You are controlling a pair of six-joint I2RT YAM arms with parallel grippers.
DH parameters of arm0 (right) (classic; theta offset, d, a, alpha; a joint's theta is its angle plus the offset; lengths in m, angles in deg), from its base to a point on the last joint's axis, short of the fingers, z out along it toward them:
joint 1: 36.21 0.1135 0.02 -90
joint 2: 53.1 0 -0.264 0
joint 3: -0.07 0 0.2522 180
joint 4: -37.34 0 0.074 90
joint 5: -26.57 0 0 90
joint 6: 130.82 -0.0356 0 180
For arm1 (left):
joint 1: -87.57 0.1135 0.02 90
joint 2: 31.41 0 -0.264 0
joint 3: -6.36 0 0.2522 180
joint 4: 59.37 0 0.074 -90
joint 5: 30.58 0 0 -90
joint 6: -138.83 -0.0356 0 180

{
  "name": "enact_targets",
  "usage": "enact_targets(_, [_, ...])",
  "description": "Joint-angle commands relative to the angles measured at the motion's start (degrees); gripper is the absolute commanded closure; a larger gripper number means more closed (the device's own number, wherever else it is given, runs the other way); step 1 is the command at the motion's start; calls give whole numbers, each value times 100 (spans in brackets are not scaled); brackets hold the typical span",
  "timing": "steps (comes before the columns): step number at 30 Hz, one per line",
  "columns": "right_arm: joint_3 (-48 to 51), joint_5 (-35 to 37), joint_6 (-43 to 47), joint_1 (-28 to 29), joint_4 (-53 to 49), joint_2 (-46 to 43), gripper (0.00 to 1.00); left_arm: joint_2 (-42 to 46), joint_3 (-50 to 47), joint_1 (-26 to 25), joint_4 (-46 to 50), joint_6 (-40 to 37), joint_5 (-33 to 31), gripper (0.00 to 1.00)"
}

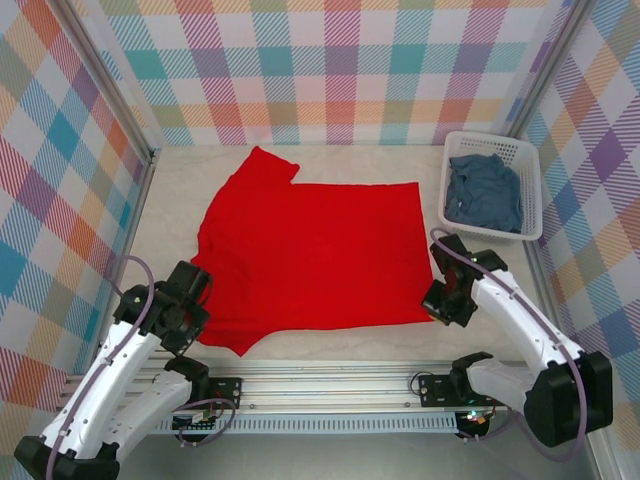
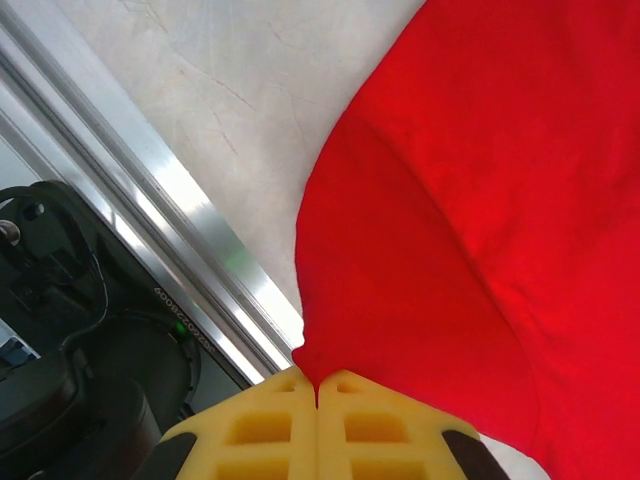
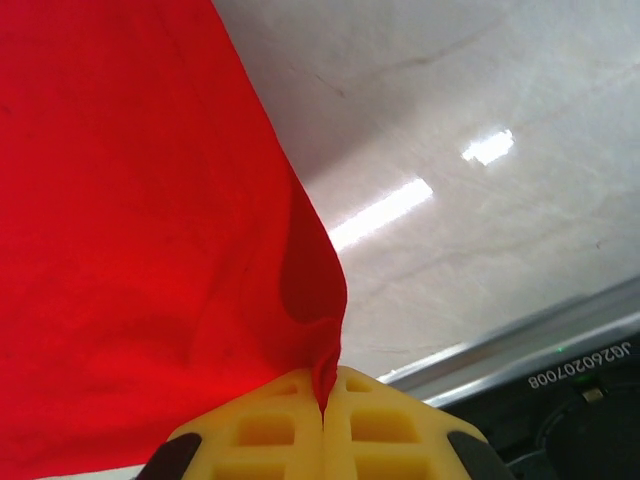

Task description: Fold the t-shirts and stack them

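Red t-shirt [image 1: 310, 250] lies spread flat left of the white basket [image 1: 532, 185], which holds the blue-grey t-shirt [image 1: 485, 190], seen from the top. Left wrist view: the left gripper [image 2: 317, 385] is pinched tight on 1 red corner. Right wrist view: the right gripper [image 3: 325, 395] is clamped on the near corner closest to the basket.

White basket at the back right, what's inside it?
A crumpled blue-grey shirt lies inside the basket, covering most of its floor. Anything under the shirt is hidden, so I can't tell whether more is in there.
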Motion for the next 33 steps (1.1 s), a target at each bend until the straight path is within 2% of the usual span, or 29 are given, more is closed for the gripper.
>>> enact_targets(1, [214,-71,-211,30,-113,11,100,-103,37,-90,-664,-245,-128,100])
enact_targets(6, [178,-8,-104,-117,348,606,100,-961,440,-81,-1361,-724,-689,100])
enact_targets(11, [-350,67,209,-472,633,1310,100,-1652,820,45,-2220,-1093,-725,100])
enact_targets(16, [-990,136,471,-699,647,1837,100,-2342,1479,280,-2477,-1714,-810,100])
enact_targets(23, [-1601,155,563,-835,750,2436,100,-2931,1900,688,-2971,-2301,-768,100])
enact_targets(33, [-2151,204,650,-899,968,3223,100,-3376,1993,886,-3221,-2505,-772,100])
